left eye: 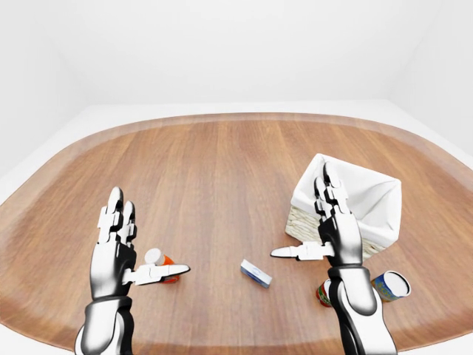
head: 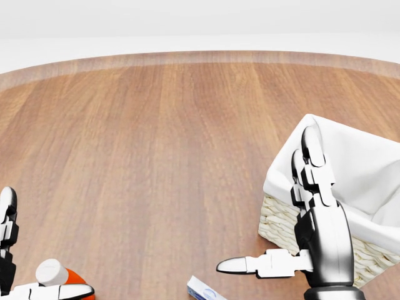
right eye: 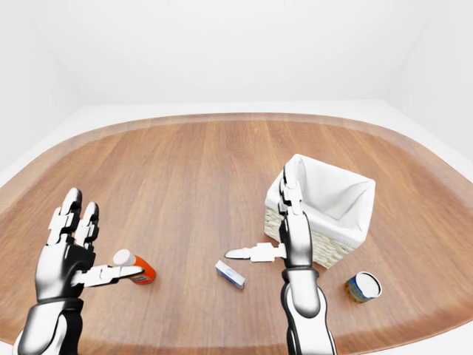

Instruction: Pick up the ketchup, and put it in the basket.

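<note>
- Left hand (right eye: 68,255): fingers spread open, holding nothing, thumb over the ketchup (right eye: 136,268) on the counter (left eye: 222,170).
- Right hand (left eye: 334,233): fingers open, empty, beside the basket (left eye: 369,200).

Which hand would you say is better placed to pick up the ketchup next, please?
The left hand: it is open with its thumb right beside the ketchup bottle. The right hand is open beside the basket, past the small blue box.
</note>
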You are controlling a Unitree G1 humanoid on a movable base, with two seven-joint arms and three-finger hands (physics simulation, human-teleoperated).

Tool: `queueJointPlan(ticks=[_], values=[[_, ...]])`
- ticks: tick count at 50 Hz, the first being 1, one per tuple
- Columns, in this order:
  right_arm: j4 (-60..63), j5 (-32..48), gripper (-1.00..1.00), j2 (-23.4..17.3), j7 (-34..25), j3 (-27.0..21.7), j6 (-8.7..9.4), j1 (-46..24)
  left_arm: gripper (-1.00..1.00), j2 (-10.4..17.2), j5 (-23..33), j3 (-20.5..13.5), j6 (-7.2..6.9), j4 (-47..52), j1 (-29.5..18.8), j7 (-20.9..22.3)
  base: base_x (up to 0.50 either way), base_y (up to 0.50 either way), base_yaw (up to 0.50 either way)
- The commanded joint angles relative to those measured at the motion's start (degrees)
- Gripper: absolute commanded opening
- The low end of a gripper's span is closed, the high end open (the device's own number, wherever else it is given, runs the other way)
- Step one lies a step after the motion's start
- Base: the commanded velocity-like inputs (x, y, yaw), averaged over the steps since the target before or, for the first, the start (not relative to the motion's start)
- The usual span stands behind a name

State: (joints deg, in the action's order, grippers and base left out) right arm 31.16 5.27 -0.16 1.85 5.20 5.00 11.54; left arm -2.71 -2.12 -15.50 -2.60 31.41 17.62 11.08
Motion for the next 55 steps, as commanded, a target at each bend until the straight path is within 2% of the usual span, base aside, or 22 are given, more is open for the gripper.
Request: queueJointPlan(ticks=[1,4,5,8,30,34,35,42,43,44,55], values=[[-0.1,0.0,1.0,-0.1,0.0,0.1,0.0,0.0,1.0,0.2,2.0,-4.2,4.55,-7.5,-0.9,0.9,0.0,0.0,0.0],[0.0,0.1,1.0,0.0,0.0,0.1,0.0,-0.1,1.0,0.6,2.1,-4.6,5.81,-9.7,-1.5,0.6,0.0,0.0,0.0],[-0.4,0.1,1.0,-0.1,0.0,0.1,0.0,-0.1,1.0,0.9,2.5,-4.8,6.7,-11.4,-1.9,0.2,0.0,0.0,0.0],[-0.3,0.1,1.0,0.0,0.0,0.0,0.0,-0.1,1.0,1.6,2.6,-5.1,7.6,-13.9,-2.6,-0.3,0.0,0.0,0.0],[-0.4,0.3,1.0,0.0,-0.1,-0.1,0.0,-0.1,1.0,6.3,3.4,-3.5,7.6,-33.3,-7.8,-5.1,0.0,0.0,0.0],[-0.7,0.4,1.0,0.0,0.0,0.0,0.0,-0.2,1.0,7.4,3.7,-2.9,7.6,-38.3,-9.2,-6.4,0.0,0.0,0.0],[-0.7,0.4,1.0,0.0,0.0,0.0,0.0,-0.2,1.0,8.2,3.9,-2.9,7.6,-42.8,-10.6,-7.2,0.0,0.0,0.0],[-0.9,0.5,1.0,0.0,0.1,0.1,0.0,-0.2,1.0,9.8,3.5,-1.5,7.6,-48.9,-12.4,-9.0,0.0,0.0,0.0],[-0.3,0.9,1.0,0.0,0.2,0.5,0.0,0.0,1.0,10.8,5.5,-0.4,7.6,-64.4,-17.7,-11.4,0.0,0.0,0.0],[-0.3,0.9,1.0,0.0,0.2,0.6,0.0,0.0,1.0,11.5,5.1,0.4,7.6,-67.2,-18.6,-12.1,0.0,0.0,0.0],[-0.2,0.9,1.0,-0.1,0.3,0.6,0.0,0.0,1.0,12.7,3.7,2.5,7.6,-68.3,-18.8,-13.4,0.0,0.0,0.0]])
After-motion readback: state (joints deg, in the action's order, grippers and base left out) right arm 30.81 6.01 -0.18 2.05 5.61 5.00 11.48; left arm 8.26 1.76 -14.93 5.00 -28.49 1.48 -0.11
